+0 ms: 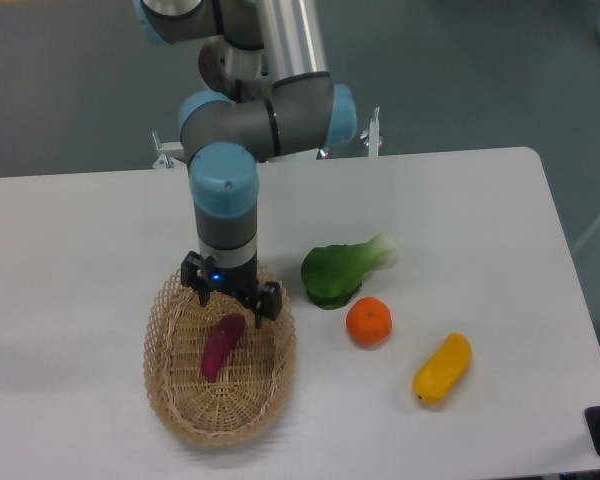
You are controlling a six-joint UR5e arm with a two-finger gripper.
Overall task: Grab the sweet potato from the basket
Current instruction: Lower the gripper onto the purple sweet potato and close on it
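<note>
A white rectangular table (pixel 100 240) with a rounded far right corner fills most of the view under even light. Beyond its far edge lies grey floor (pixel 70 90).

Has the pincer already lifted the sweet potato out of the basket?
No, the sweet potato lies in the basket, with the pincer above its upper end.

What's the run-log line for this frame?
phase: approach | gripper: open, above basket | sweet potato: in basket, not gripped | next: descend, close
</note>
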